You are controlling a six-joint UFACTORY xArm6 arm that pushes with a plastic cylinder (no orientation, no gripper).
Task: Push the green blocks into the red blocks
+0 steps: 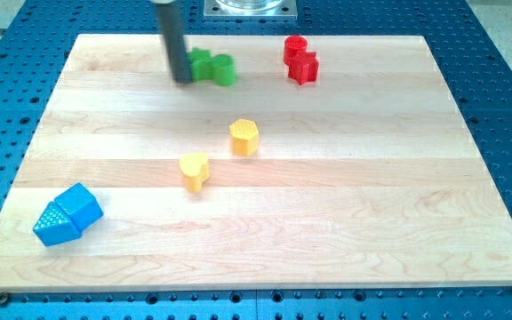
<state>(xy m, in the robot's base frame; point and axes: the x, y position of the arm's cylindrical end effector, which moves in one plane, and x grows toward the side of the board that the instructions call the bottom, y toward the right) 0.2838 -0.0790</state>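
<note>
Two green blocks sit side by side near the view's top: a left green block point(202, 63), partly hidden by the rod, and a rounder right green block point(223, 69). Two red blocks touch each other to their right: a red cylinder-like block point(295, 47) and a red star-like block point(304, 68) just below it. My tip point(183, 80) rests on the board right against the left side of the left green block. A gap of bare board separates the green pair from the red pair.
A yellow hexagonal block point(244, 137) and a yellow heart-like block point(194, 171) lie mid-board. Two blue blocks point(68, 215) sit together at the lower left. The wooden board point(345, 222) rests on a blue perforated table.
</note>
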